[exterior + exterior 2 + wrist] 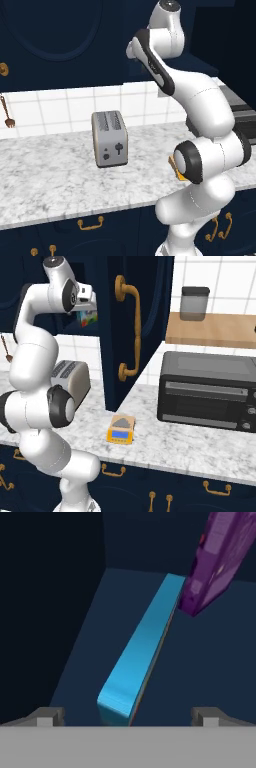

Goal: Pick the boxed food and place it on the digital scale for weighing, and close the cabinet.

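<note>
The boxed food (142,654) stands on edge on the floor of the open cabinet (117,331), its blue long axis running away from the gripper (127,716) — no lettering legible. The fingers are spread wide, one on each side of its near end, not touching it. A purple box (217,559) leans just beyond. The digital scale (121,429) sits on the counter (170,443) below the cabinet door.
</note>
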You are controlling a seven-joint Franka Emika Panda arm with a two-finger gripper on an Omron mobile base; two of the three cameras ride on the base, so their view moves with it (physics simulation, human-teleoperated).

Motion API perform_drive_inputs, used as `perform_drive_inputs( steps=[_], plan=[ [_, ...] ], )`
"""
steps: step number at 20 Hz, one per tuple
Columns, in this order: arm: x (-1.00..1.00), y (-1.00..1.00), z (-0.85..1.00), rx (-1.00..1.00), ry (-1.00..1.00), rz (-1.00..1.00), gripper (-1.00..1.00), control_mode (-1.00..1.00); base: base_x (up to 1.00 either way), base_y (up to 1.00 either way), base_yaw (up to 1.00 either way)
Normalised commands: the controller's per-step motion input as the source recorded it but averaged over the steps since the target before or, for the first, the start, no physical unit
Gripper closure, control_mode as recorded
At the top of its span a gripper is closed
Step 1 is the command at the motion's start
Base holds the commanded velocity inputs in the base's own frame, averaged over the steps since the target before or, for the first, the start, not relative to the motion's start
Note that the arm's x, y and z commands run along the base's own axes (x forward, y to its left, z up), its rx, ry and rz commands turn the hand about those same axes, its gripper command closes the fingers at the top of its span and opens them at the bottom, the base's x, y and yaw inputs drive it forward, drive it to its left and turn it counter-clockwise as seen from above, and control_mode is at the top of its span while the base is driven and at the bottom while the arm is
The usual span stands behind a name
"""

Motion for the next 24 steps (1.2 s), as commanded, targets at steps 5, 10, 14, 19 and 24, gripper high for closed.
perform_drive_inputs(
  steps=[5,10,14,19,24],
  plan=[
    [0.26,0.0,-0.01,0.0,0.0,0.0,-1.0,-1.0,0.0,0.0,0.0],
    [0.18,-0.05,0.0,0.0,0.0,0.02,-1.0,-1.0,0.0,0.0,0.0],
    [0.44,-0.01,0.0,0.01,0.0,0.08,-1.0,-1.0,0.0,0.0,0.0],
    [0.4,-0.03,0.0,0.01,0.0,0.12,-1.0,-1.0,0.0,0.0,0.0],
    [0.42,0.0,-0.06,0.0,0.0,0.01,-1.0,-1.0,0.0,0.0,0.0]
  ],
)
